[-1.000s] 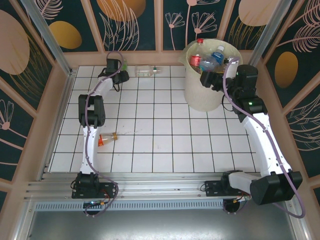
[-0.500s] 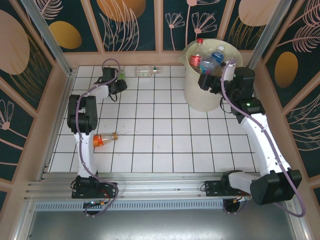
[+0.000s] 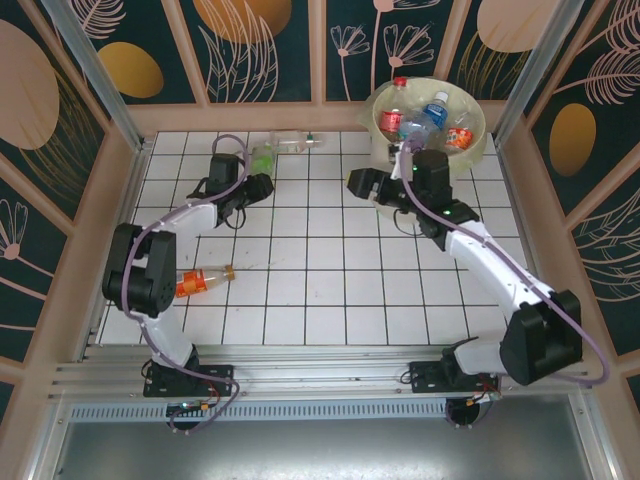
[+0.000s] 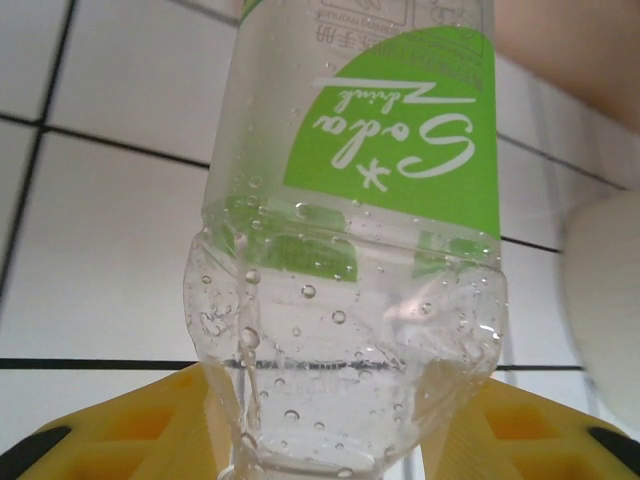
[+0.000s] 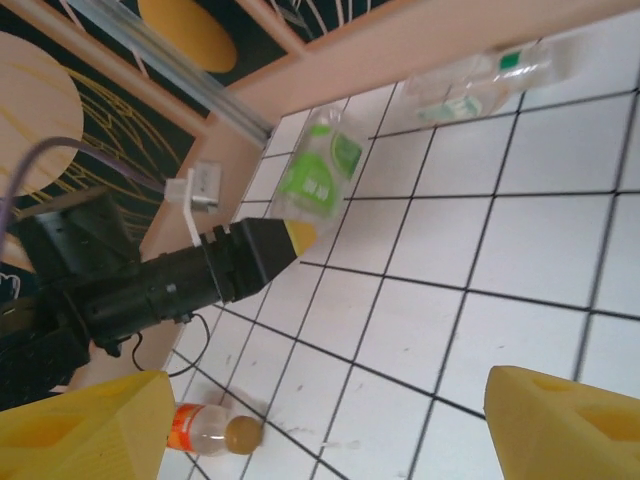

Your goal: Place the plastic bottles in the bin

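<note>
Orange-label bottle (image 3: 200, 281) lies on the bench (image 3: 330, 290), well to the near side of the left end effector (image 3: 260, 172), which is clenched on a green-label bottle (image 4: 350, 230). Clear bottle (image 3: 295, 142) lies just beyond it. Right end effector (image 3: 358, 186) hangs released and empty. Bin (image 3: 480, 125) stands beyond it to the right, holding several bottles (image 3: 425, 118).

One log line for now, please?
left gripper: shut on green-labelled clear plastic bottle | right gripper: open | cream-white round bin: bottles inside

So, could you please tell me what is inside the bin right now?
A red-capped bottle, a blue-capped bottle and an orange-labelled bottle; anything beneath them is covered.
</note>
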Robot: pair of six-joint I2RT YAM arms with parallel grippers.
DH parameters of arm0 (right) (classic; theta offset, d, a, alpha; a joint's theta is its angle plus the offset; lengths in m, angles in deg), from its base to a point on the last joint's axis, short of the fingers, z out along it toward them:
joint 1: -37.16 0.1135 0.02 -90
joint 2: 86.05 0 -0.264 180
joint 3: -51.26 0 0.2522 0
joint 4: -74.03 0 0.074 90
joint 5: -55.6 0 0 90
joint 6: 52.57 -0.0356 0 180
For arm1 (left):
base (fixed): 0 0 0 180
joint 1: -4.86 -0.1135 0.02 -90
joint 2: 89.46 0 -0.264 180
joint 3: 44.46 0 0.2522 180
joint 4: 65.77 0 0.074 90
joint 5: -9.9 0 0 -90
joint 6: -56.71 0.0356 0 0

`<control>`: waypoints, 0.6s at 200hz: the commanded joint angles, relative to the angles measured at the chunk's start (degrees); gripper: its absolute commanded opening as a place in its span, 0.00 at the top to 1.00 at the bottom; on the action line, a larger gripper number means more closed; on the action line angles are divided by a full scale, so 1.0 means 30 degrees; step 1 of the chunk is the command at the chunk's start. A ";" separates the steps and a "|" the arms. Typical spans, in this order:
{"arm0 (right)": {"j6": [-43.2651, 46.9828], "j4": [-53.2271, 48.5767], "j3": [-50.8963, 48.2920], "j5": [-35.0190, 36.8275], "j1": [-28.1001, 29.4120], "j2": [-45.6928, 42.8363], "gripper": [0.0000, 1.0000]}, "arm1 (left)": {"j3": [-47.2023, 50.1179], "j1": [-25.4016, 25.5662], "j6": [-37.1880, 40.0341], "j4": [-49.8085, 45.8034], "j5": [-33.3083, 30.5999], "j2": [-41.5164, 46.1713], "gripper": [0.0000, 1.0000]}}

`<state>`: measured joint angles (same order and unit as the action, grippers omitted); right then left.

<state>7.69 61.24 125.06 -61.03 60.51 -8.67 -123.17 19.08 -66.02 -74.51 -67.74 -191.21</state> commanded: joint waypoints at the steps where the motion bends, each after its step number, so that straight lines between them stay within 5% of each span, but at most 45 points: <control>1: -0.2733 0.3580 -0.0122 -0.0328 0.0720 0.1070 0.13 | 0.0942 0.0346 -0.0897 0.1682 0.0993 0.1748 0.53; 120: -0.6284 0.8269 0.5795 -0.4143 0.1580 0.9664 0.01 | 0.4587 0.3361 -0.3035 0.4129 0.2381 0.5849 0.52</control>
<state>-8.90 81.72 139.07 -70.01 64.27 17.36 -109.75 27.99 -73.72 -65.70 -61.54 -176.46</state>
